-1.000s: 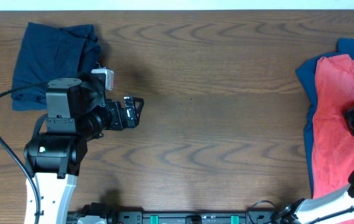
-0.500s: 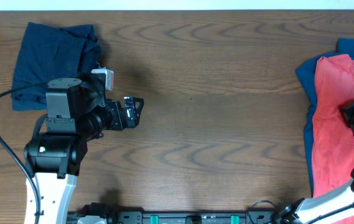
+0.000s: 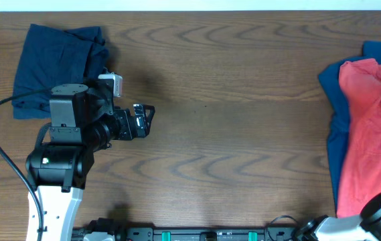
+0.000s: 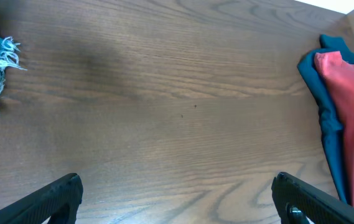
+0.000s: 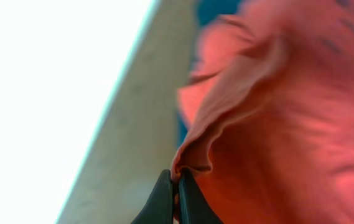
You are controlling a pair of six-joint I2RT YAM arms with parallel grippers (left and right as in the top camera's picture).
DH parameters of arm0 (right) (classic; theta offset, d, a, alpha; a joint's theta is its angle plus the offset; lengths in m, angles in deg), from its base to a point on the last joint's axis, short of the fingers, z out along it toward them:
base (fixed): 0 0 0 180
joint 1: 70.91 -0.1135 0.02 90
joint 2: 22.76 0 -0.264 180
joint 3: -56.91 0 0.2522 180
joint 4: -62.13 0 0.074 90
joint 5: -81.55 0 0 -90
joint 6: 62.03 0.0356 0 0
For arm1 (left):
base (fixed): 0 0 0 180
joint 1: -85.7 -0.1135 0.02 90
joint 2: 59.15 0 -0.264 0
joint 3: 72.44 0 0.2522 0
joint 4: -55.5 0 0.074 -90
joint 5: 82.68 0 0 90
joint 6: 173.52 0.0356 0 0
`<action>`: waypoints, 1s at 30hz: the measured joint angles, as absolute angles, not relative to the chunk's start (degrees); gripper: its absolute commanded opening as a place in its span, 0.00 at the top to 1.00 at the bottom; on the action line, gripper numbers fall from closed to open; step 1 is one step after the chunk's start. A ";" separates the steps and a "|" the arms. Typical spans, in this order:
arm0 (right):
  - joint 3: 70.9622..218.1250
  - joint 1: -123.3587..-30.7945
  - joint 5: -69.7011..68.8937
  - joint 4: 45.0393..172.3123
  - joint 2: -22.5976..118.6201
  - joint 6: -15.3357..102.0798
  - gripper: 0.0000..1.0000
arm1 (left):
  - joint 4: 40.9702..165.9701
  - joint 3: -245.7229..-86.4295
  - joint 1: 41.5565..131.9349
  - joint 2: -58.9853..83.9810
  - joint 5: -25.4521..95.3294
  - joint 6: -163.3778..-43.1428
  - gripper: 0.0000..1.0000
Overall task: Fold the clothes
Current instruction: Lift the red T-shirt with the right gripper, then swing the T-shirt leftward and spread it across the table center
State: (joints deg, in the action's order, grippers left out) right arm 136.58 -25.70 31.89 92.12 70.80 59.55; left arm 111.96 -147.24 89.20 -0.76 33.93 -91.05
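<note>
A dark wood-grain table fills the view. At its far left corner lies a bunched navy cloth. Just beside it, the left gripper hovers over bare wood, its jaws spread wide and holding nothing. Well apart, at the table's right edge, the coral-red T-shirt lies crumpled on top of a blue garment. The right gripper has its jaws pinched tight on a raised fold of the T-shirt.
</note>
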 measured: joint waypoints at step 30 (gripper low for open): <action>168.03 -109.24 22.78 100.84 73.18 65.10 0.41 | 126.72 -176.22 83.92 -1.96 7.73 -91.05 0.02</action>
State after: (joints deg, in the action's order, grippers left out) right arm 168.03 -109.24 22.78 100.84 73.18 65.10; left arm 126.72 -176.22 83.92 -1.96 7.73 -91.05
